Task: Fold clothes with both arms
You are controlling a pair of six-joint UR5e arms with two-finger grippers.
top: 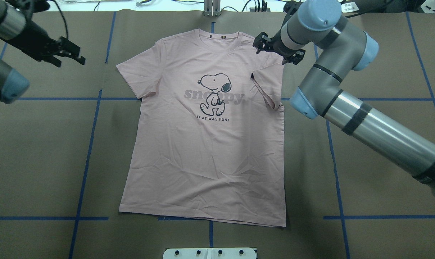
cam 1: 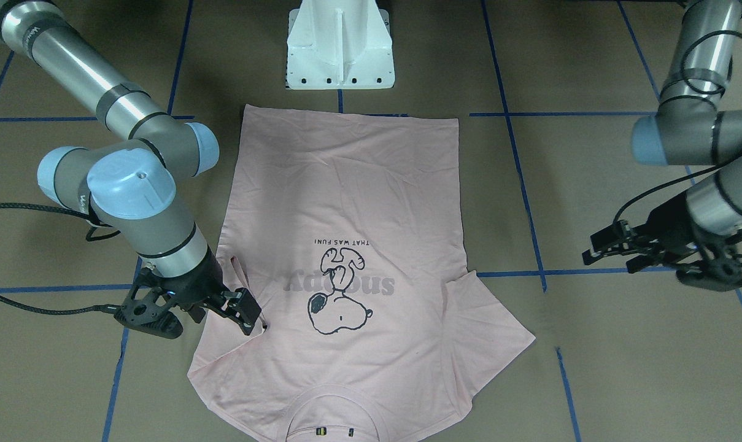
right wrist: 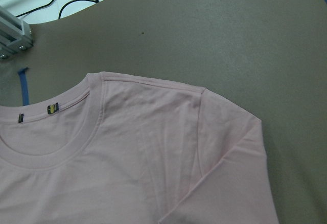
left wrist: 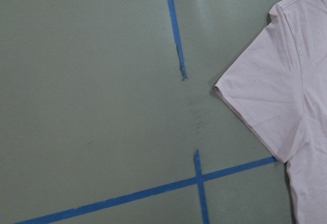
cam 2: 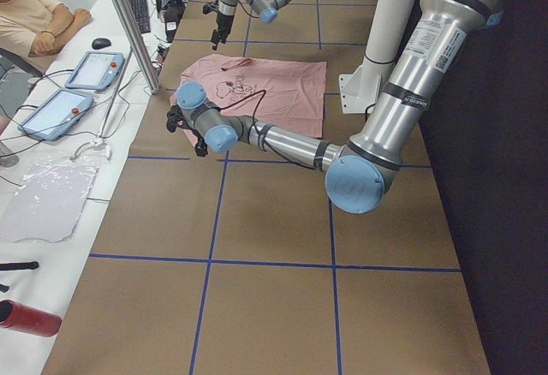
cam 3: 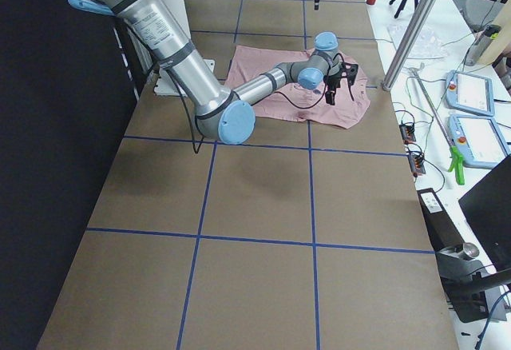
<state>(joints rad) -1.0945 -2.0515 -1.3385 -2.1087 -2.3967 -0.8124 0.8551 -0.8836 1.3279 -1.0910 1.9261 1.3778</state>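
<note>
The pale pink T-shirt [cam 1: 358, 202] [top: 203, 151] lies flat and front up on the brown table, its collar away from the robot. Its sleeve on my right side [top: 267, 82] is folded in over the chest. The other sleeve [top: 138, 72] lies spread out. My right gripper [cam 1: 242, 313] hovers just above the folded sleeve's corner, open and holding nothing. The right wrist view shows the collar and folded sleeve [right wrist: 230, 147] but no fingers. My left gripper [cam 1: 607, 252] is open and empty over bare table, well clear of the spread sleeve [left wrist: 271, 96].
The white pedestal base [cam 1: 340, 55] stands at the shirt's hem end. Blue tape lines [top: 91, 144] cross the brown table. Beyond the collar end, a metal post [cam 2: 128, 24], tablets [cam 2: 94, 68] and a seated person [cam 2: 34, 15] are at a side desk.
</note>
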